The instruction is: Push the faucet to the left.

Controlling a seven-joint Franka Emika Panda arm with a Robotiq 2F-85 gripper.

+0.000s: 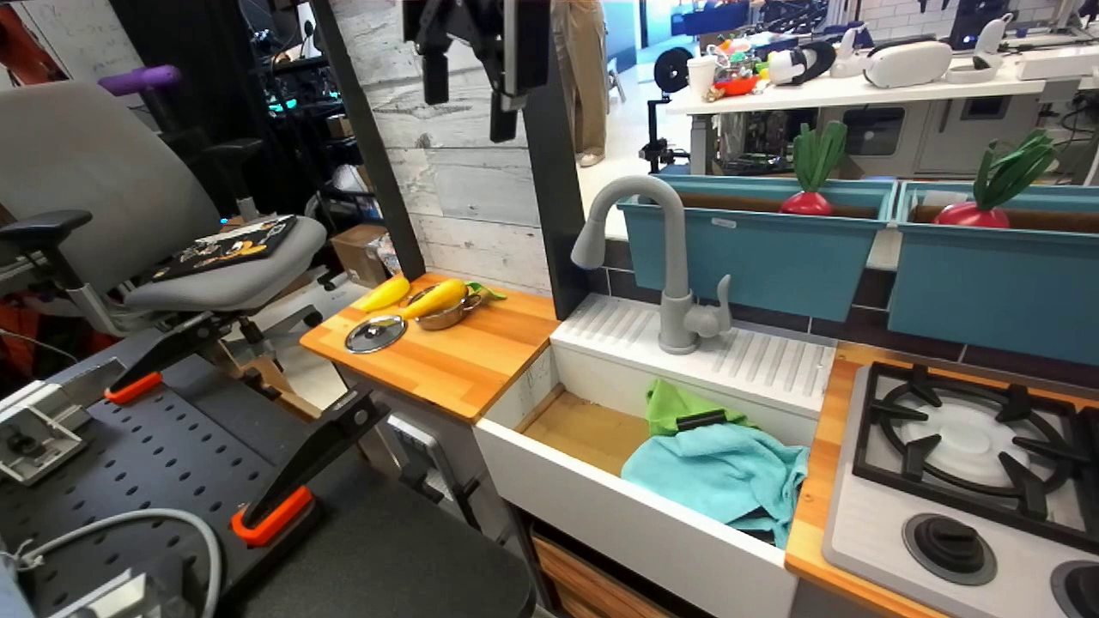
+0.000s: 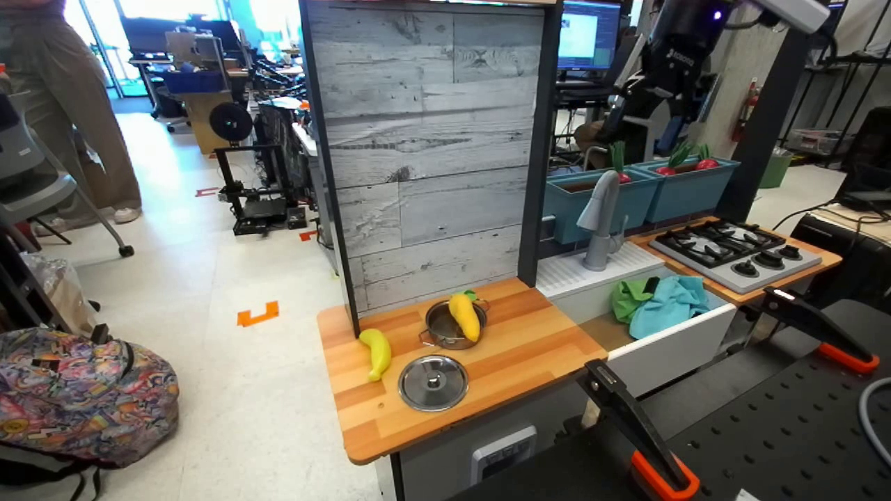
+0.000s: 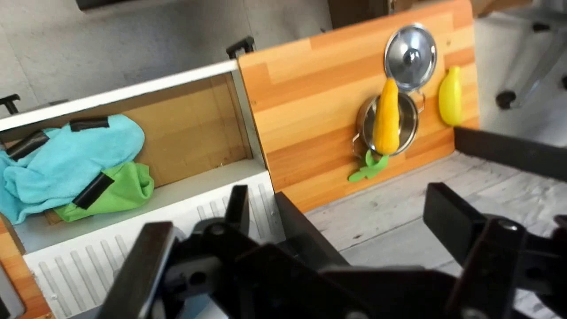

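Up high from where I stand hangs the gripper [image 1: 470, 118], its jaws spread wide — in an exterior view the pale plank panel [image 1: 481, 197] shows through the gap, and the wrist view shows the two sides well apart. Lower down and apart from it stands the faucet [image 1: 676, 249], a tall grey gooseneck, upright on the ribbed white ledge [image 1: 773, 360] at the back of the sink [image 1: 635, 525]. Its spout [image 1: 588, 247] curves over toward the panel side and ends pointing down, seen close to the panel's dark post [image 1: 562, 172], while the small lever [image 1: 724, 300] sticks up on the opposite side. In the sink a green cloth [image 1: 674, 402] and a light blue cloth [image 1: 717, 468] lie crumpled against each other, toward the end nearer the stove [image 1: 867, 524]. The wooden tabletop [image 2: 529, 334] on the panel side carries a metal pot [image 2: 438, 325] with a yellow vegetable [image 2: 464, 316] lying across it, the leafy green end out past the rim; a lid [image 2: 433, 383] lies flat just beside the pot, and a banana [image 2: 381, 353] rests nearer the outer edge. Behind the faucet and stove run two blue planters [image 1: 764, 266] with red vegetables [image 1: 807, 204] in them — and well back in the room a person [image 1: 586, 77] in khaki trousers is standing, mostly legs from here
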